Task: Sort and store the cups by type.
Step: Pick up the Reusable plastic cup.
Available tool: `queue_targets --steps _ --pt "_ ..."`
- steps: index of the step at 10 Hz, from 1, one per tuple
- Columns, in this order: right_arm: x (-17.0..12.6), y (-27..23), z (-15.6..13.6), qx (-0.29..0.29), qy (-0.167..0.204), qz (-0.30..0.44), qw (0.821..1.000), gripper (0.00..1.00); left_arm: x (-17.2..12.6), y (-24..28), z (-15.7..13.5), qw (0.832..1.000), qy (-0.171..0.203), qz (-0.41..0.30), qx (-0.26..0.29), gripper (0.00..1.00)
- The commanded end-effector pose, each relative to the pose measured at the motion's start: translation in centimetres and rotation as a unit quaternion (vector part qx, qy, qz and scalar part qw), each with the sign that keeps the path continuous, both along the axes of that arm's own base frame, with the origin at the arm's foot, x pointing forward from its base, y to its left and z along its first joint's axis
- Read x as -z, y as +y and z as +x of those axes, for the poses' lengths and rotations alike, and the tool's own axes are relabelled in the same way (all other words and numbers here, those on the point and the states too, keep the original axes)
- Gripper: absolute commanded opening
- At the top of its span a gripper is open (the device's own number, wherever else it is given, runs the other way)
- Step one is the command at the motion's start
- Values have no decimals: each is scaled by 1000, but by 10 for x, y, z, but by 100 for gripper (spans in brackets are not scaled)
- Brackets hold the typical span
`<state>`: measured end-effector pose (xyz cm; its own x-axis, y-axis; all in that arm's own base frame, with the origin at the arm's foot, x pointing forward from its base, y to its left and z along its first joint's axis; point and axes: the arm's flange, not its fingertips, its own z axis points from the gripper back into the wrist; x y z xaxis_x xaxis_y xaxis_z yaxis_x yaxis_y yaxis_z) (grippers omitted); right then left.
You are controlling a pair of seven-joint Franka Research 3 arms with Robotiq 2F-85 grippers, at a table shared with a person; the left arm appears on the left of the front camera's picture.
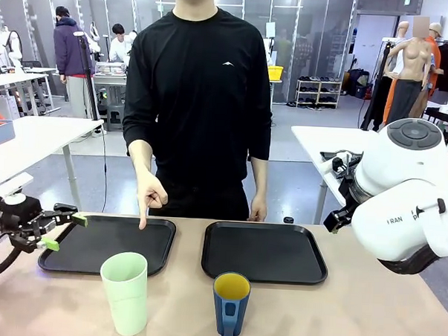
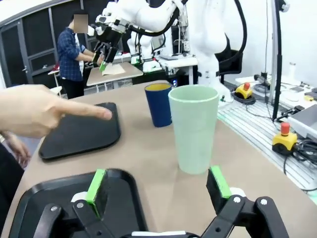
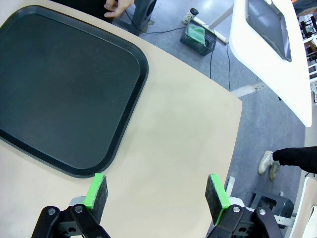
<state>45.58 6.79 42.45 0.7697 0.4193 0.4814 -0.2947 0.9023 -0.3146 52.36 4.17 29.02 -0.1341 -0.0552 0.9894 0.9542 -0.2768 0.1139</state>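
Note:
A tall mint-green tumbler (image 1: pixel 126 292) stands near the table's front edge, in front of the left black tray (image 1: pixel 94 246). The dark blue mug (image 1: pixel 231 305), yellow inside, stands to its right, in front of the right tray (image 1: pixel 265 253). My left gripper (image 1: pixel 65 232) hovers open at the left tray's left edge. In the left wrist view that gripper (image 2: pixel 157 184) faces the tumbler (image 2: pixel 194 129), with the mug (image 2: pixel 158 104) behind it. My right gripper (image 3: pixel 157 191) is open above bare table beside the right tray (image 3: pixel 64 89).
The person stands at the far side, one hand (image 1: pixel 150 200) pointing a finger down at the left tray's far right part; the hand (image 2: pixel 44 111) looms large in the left wrist view. My right arm (image 1: pixel 409 195) is raised at the right. The table's right edge (image 3: pixel 237 144) is close.

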Motion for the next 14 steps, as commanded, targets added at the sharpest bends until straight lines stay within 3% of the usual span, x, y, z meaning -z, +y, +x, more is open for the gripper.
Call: queue_targets --steps 1,3,4,10,14 --pt "0 0 0 0 0 -1 1000 100 10 -7 -37 1000 -18 -14 -14 100" --pt "0 0 0 0 0 -1 1000 100 10 -20 -36 999 -20 -30 -35 100" --pt "0 0 0 0 0 -1 1000 100 0 -15 -17 1000 4 -9 -2 100" --pt "0 0 0 0 0 -1 1000 100 1 -16 -19 1000 12 -8 -15 100" --pt "0 0 0 0 0 -1 1000 100 34 -54 -39 1000 24 -14 0 100"
